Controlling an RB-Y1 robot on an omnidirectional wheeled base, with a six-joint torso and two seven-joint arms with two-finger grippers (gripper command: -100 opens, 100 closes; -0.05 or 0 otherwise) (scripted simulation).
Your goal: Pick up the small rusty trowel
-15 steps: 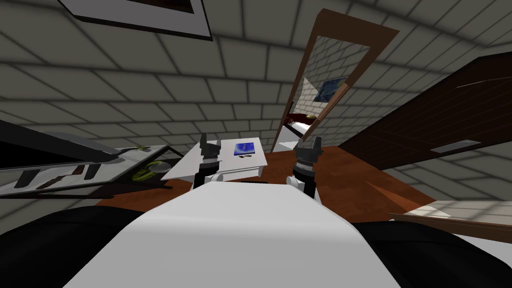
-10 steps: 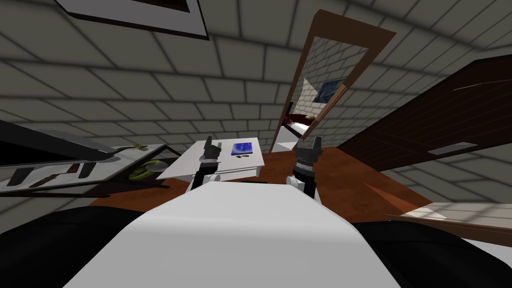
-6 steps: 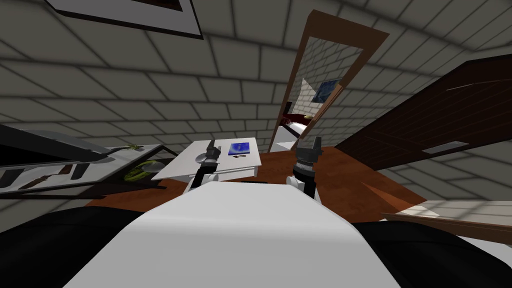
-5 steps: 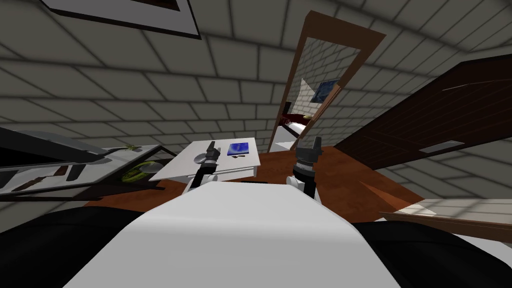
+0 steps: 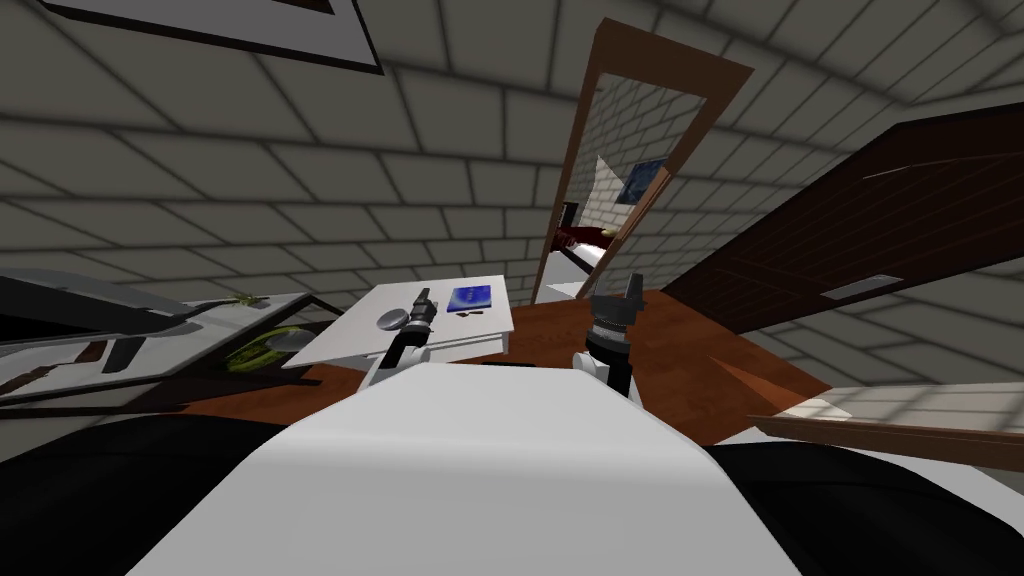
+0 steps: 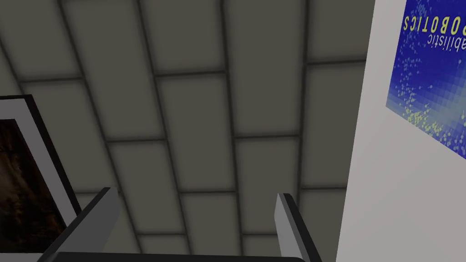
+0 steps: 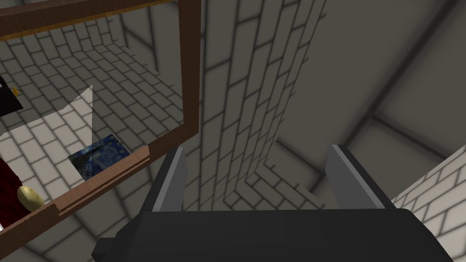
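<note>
The robot has turned, and its left hand has rolled edge-on above the white worktop (image 5: 350, 335). Nothing is picked up yet; the reach and grasp remain. One left gripper (image 5: 424, 296), fingers apart, empty. One blue book (image 5: 471, 297); on its near side one small dark piece, likely the trowel (image 5: 470, 314). One right gripper (image 5: 617, 286), fingers apart, empty.

Dim, uneven render light; strong wide-lens splay at edges.

Premises: domestic interior, a room in a house.
Walls: grey brick pattern; framed picture (image 5: 200, 30), upper left.
Floor: red-brown wood floor (image 5: 700, 350), centre right.
Openings: wood-framed doorway (image 5: 670, 68), upper centre, onto a second room with a blue wall picture (image 5: 645, 180); dark door (image 5: 880, 230), right.
Furniture: white worktop (image 5: 470, 338), centre.
</note>
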